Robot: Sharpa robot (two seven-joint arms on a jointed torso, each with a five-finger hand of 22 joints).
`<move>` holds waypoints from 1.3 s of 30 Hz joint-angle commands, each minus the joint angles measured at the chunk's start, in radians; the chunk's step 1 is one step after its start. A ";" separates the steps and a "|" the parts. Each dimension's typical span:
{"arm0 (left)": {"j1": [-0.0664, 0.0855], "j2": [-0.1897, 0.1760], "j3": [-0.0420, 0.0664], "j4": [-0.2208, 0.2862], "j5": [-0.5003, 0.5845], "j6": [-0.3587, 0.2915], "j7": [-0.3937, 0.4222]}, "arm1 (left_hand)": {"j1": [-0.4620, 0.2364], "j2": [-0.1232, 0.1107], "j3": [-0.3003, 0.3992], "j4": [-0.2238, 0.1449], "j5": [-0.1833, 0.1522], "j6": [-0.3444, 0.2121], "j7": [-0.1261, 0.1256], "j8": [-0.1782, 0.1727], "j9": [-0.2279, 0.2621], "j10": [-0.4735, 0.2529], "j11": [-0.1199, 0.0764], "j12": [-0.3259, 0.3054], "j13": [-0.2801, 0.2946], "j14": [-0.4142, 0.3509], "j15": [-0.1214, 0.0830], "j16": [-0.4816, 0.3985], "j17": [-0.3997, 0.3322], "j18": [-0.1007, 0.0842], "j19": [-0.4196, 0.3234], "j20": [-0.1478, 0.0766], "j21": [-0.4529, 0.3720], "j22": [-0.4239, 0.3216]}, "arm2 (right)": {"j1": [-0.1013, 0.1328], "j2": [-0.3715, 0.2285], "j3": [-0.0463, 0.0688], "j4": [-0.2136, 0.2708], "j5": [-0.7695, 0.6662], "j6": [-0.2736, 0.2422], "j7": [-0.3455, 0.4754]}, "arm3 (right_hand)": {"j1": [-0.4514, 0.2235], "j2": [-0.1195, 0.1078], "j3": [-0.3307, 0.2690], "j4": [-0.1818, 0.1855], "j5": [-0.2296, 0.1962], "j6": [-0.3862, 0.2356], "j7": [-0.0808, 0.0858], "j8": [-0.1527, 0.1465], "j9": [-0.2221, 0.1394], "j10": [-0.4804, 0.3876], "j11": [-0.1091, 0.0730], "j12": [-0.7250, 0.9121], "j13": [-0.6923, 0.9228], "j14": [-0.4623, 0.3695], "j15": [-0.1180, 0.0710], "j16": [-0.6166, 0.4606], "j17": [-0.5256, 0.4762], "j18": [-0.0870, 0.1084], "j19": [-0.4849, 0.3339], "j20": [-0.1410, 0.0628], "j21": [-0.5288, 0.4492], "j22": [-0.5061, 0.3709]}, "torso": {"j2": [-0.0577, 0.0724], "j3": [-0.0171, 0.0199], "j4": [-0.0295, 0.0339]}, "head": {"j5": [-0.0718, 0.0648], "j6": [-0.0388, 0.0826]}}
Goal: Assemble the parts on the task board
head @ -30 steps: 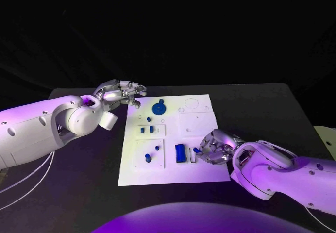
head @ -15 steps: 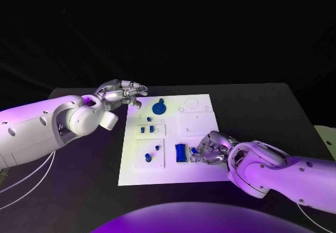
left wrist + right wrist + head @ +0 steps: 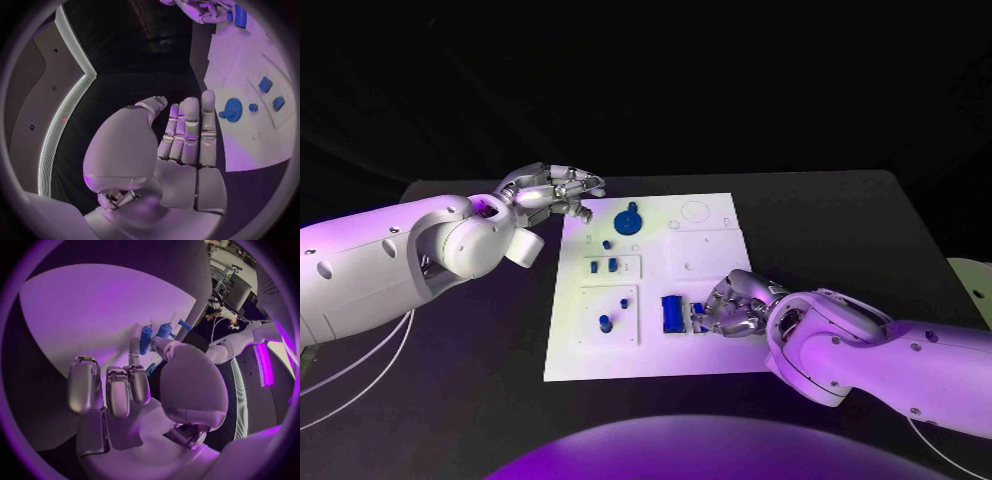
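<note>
Each arm has smooth, rounded white shell housings with bulbous joint covers. The left arm point(image 3: 401, 265) shows small dark screw recesses on its shell, and thin pale cables loop beneath it. The right arm point(image 3: 906, 355) carries similar recesses. Each ends in a silver metallic hand, left hand point(image 3: 553, 190) and right hand point(image 3: 733, 305), with segmented fingers and broad, smooth palm plates.

Violet light is washing over the scene from above, glaring brightest on the flat white task board point(image 3: 661, 300) and the glossy white arms, while the black desk point(image 3: 848, 215) and the far background are sinking into darkness. The wrist views are bending straight edges into curves, and their rims are darkening.
</note>
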 commanded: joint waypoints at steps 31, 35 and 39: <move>0.000 0.003 0.001 -0.005 -0.001 0.011 0.001 | -0.005 -0.003 -0.003 0.000 0.007 -0.009 -0.001 0.009 0.002 -0.014 0.001 0.002 -0.002 -0.010 -0.001 0.003 -0.002 0.009 0.002 0.002 -0.006 0.002 | -0.002 -0.023 -0.001 0.012 -0.016 0.028 0.019 | -0.058 0.026 -0.151 -0.002 -0.037 0.005 0.010 -0.020 -0.006 0.041 0.007 0.001 0.166 0.108 -0.002 0.004 0.263 -0.015 0.036 0.000 -0.009 0.191 | -0.001 0.0003 -0.0008 | -0.001 -0.003; 0.000 0.003 0.000 -0.006 -0.001 0.012 0.002 | -0.005 -0.003 -0.003 0.000 0.007 -0.009 -0.001 0.009 0.002 -0.014 0.001 0.002 -0.002 -0.010 -0.001 0.003 -0.002 0.009 0.002 0.002 -0.006 0.002 | -0.002 -0.031 -0.001 0.012 -0.016 0.031 0.032 | 0.008 0.021 -0.142 -0.010 -0.052 0.004 0.009 -0.024 -0.007 0.041 0.006 0.001 0.167 0.108 -0.003 0.004 0.263 -0.015 0.035 -0.001 -0.010 0.191 | -0.001 0.0005 -0.0012 | -0.001 -0.002; 0.000 0.004 0.000 -0.007 -0.001 0.012 0.004 | -0.004 -0.002 -0.002 0.000 0.007 -0.009 -0.001 0.009 0.002 -0.015 0.001 0.003 -0.002 -0.010 -0.001 0.003 -0.002 0.009 0.001 0.002 -0.007 0.002 | -0.002 -0.034 -0.001 0.009 -0.019 0.030 0.043 | 0.063 0.011 -0.138 -0.015 -0.057 0.005 0.008 -0.026 -0.007 0.039 0.005 -0.001 0.165 0.108 -0.004 0.004 0.263 -0.014 0.034 -0.002 -0.013 0.190 | -0.001 0.0003 -0.0011 | -0.002 -0.002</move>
